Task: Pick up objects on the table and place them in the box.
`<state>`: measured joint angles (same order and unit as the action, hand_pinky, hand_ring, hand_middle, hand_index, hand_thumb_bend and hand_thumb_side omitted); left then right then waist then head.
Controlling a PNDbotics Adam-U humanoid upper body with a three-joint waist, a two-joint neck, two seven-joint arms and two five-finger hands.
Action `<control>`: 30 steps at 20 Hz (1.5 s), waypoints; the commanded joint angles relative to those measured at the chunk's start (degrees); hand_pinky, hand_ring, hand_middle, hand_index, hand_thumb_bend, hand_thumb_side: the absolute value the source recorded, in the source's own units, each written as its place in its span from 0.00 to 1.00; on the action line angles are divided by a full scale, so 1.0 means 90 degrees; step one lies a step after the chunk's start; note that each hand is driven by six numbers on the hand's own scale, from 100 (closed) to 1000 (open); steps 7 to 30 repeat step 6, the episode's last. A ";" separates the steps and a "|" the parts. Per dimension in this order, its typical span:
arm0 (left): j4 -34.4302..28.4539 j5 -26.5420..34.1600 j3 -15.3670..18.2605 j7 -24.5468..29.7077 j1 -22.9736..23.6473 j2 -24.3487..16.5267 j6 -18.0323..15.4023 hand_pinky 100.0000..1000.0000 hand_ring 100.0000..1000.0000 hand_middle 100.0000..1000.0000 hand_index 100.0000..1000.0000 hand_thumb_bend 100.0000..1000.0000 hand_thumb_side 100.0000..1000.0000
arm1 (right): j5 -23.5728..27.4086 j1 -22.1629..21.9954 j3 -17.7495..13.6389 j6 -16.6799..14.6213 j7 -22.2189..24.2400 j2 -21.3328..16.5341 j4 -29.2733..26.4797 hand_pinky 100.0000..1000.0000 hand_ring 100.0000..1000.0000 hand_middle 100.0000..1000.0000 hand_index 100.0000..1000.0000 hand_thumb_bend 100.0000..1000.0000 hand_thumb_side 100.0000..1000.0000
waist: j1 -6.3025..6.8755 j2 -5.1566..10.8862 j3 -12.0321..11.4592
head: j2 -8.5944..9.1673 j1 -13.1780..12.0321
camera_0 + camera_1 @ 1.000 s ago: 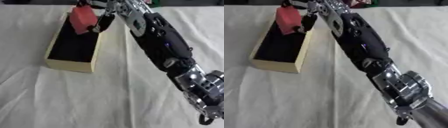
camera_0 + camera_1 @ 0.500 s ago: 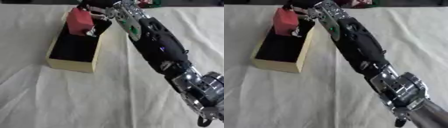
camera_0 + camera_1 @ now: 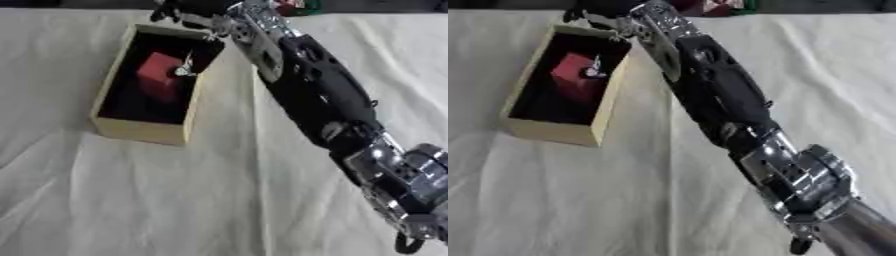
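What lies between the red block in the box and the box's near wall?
Nothing: in the left eye view the red block sits toward the far end of the box, and only bare dark floor runs from it to the near wall.

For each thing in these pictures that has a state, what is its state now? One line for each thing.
Red block: lying inside the box, tilted.
Box: open at the top, standing on the white cloth.
Right hand: above the box's far end; its fingers cannot be made out.
Left hand: not in view.

Soft even light, faint shadows, perhaps slightly blurred
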<state>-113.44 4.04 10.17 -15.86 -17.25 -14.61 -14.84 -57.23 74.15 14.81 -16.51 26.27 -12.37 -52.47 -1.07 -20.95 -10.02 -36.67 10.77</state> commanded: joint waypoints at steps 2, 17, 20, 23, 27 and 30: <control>-0.0128 0.0017 0.0031 0.0017 -0.0054 -0.0052 0.0006 0.52 0.50 0.49 0.65 0.00 0.07 | 0.0263 0.0162 -0.0052 0.0030 0.0010 -0.0237 -0.0435 0.83 0.82 0.86 0.93 0.36 0.33 | -0.0048 0.0246 0.0018 | 0.0004 -0.0008; -0.0128 -0.0013 0.0071 -0.0022 -0.0021 -0.0071 0.0008 0.52 0.50 0.49 0.65 0.00 0.07 | 0.0661 0.0072 0.0141 0.0062 0.0105 -0.0845 -0.1368 0.82 0.81 0.85 0.92 0.26 0.35 | -0.0058 0.0260 0.0127 | -0.0026 -0.0097; -0.0128 -0.0013 0.0071 -0.0022 -0.0021 -0.0071 0.0008 0.52 0.50 0.49 0.65 0.00 0.07 | 0.0661 0.0072 0.0141 0.0062 0.0105 -0.0845 -0.1368 0.82 0.81 0.85 0.92 0.26 0.35 | -0.0058 0.0260 0.0127 | -0.0026 -0.0097; -0.0128 -0.0013 0.0071 -0.0022 -0.0021 -0.0071 0.0008 0.52 0.50 0.49 0.65 0.00 0.07 | 0.0661 0.0072 0.0141 0.0062 0.0105 -0.0845 -0.1368 0.82 0.81 0.85 0.92 0.26 0.35 | -0.0058 0.0260 0.0127 | -0.0026 -0.0097; -0.0128 -0.0013 0.0071 -0.0022 -0.0021 -0.0071 0.0008 0.52 0.50 0.49 0.65 0.00 0.07 | 0.0661 0.0072 0.0141 0.0062 0.0105 -0.0845 -0.1368 0.82 0.81 0.85 0.92 0.26 0.35 | -0.0058 0.0260 0.0127 | -0.0026 -0.0097; -0.0128 -0.0013 0.0071 -0.0022 -0.0021 -0.0071 0.0008 0.52 0.50 0.49 0.65 0.00 0.07 | 0.0661 0.0072 0.0141 0.0062 0.0105 -0.0845 -0.1368 0.82 0.81 0.85 0.92 0.26 0.35 | -0.0058 0.0260 0.0127 | -0.0026 -0.0097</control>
